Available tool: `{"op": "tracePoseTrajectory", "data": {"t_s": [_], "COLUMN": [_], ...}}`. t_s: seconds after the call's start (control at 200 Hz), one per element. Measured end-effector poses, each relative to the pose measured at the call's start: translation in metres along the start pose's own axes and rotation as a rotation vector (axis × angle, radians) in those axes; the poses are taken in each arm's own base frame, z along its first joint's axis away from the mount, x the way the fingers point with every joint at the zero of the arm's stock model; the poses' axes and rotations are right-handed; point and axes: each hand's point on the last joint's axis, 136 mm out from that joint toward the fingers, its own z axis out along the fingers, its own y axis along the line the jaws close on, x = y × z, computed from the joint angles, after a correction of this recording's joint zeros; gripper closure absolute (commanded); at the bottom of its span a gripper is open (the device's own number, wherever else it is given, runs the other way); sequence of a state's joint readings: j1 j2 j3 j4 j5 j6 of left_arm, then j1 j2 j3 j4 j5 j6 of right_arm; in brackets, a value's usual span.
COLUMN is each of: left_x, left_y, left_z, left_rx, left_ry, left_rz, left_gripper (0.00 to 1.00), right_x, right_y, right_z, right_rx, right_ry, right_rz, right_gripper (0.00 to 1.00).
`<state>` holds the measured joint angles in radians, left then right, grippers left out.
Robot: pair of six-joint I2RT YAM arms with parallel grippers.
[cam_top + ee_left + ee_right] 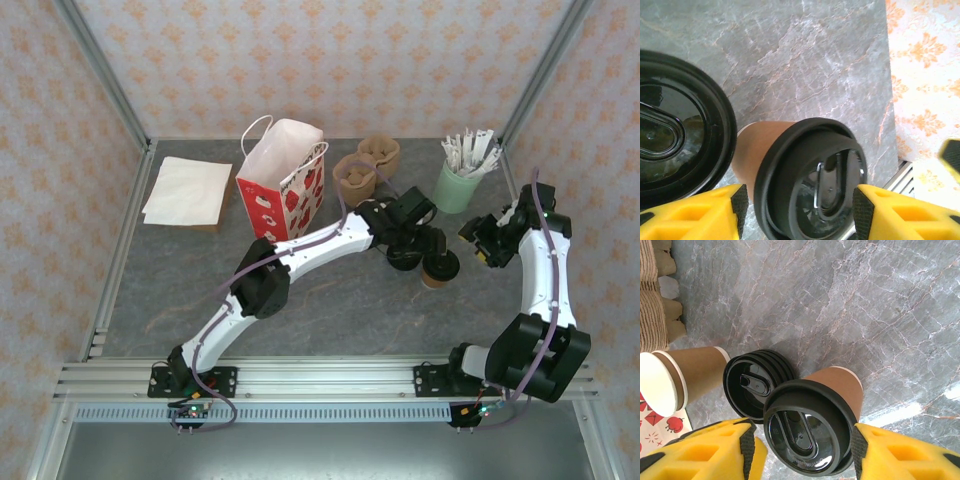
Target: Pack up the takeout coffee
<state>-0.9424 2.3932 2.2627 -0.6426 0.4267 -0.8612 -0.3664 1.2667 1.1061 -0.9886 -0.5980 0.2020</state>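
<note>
1. A stack of napkins (185,190) lies flat at the table's (330,310) far left.
2. The bag (285,185) stands upright and open-mouthed just right of them, red and white, with strawberries on its side.
3. Two pulp trays (358,178) sit near the bag's right, at the back.
4. The left arm reaches across to the middle. The left gripper (797,202) has its jaws apart on either side of the coffee's lid. A sliver of gap shows at one pad, while the other sits at the lid's edge, and I cannot tell if it touches.
5. A second black lid (670,135) lies just left of the coffee. In the left wrist view it nearly meets the coffee's side. No cup sits under it.
6. An open cup (695,371), with a brown sleeve and a white end, shows in the right wrist view beyond that lid, close to the trays and the bag.
7. The coffee (440,268) stands upright on the table, right of centre and between the two grippers. It wears a black lid and is well apart from the bag.
8. A mint cup (457,187) of paper-wrapped sticks (470,152) stands behind the coffee, near the back right corner.
9. The right gripper (802,442) has its jaws apart and holds nothing. In the top view it is just right of the coffee and apart from it.
</note>
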Motion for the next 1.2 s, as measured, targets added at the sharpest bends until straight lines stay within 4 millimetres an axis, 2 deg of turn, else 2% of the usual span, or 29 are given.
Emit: {"op": "tracePoseTrajectory", "data": {"t_s": [0.08,0.195,0.255,0.315,0.36,0.435,0.581,0.646,0.721,0.881,1.021,1.121,1.201], "left_x": [-0.003,-0.003,-0.003,-0.002,-0.004,-0.012,-0.026,-0.032,-0.039,-0.057,-0.072,-0.079,-0.084], "left_y": [-0.001,0.009,0.015,0.019,0.016,0.003,-0.023,-0.026,-0.022,0.017,0.070,0.109,0.136], "left_z": [-0.002,-0.004,-0.013,-0.029,-0.047,-0.089,-0.195,-0.239,-0.282,-0.356,-0.417,-0.450,-0.467], "left_rx": [-0.006,-0.051,-0.080,-0.109,-0.115,-0.100,-0.033,-0.014,-0.012,-0.100,-0.241,-0.352,-0.428], "left_ry": [-0.016,-0.028,-0.040,-0.054,-0.079,-0.141,-0.310,-0.389,-0.468,-0.608,-0.708,-0.754,-0.765], "left_rz": [0.016,0.045,0.067,0.090,0.108,0.146,0.196,0.206,0.210,0.173,0.122,0.081,0.047], "left_gripper": [0.39,0.38,0.37,0.35,0.34,0.34,0.33,0.33,0.32,0.29,0.27,0.22,0.20], "right_x": [0.000,0.002,0.004,0.004,0.005,0.008,0.011,0.014,0.018,0.026,0.030,0.031,0.031], "right_y": [0.000,0.002,0.007,0.015,0.023,0.034,0.050,0.057,0.066,0.082,0.086,0.086,0.086], "right_z": [0.000,-0.003,-0.006,-0.010,-0.014,-0.019,-0.027,-0.029,-0.030,-0.031,-0.027,-0.024,-0.023], "right_rx": [0.001,-0.002,-0.007,-0.017,-0.027,-0.045,-0.069,-0.078,-0.085,-0.093,-0.083,-0.075,-0.073], "right_ry": [0.001,0.001,-0.001,-0.006,-0.011,-0.020,-0.031,-0.031,-0.028,-0.023,-0.010,-0.003,-0.003], "right_rz": [0.000,-0.007,-0.020,-0.042,-0.061,-0.092,-0.121,-0.134,-0.154,-0.191,-0.196,-0.193,-0.191], "right_gripper": [0.44,0.44,0.44,0.44,0.44,0.44,0.45,0.45,0.45,0.45,0.46,0.46,0.46]}}
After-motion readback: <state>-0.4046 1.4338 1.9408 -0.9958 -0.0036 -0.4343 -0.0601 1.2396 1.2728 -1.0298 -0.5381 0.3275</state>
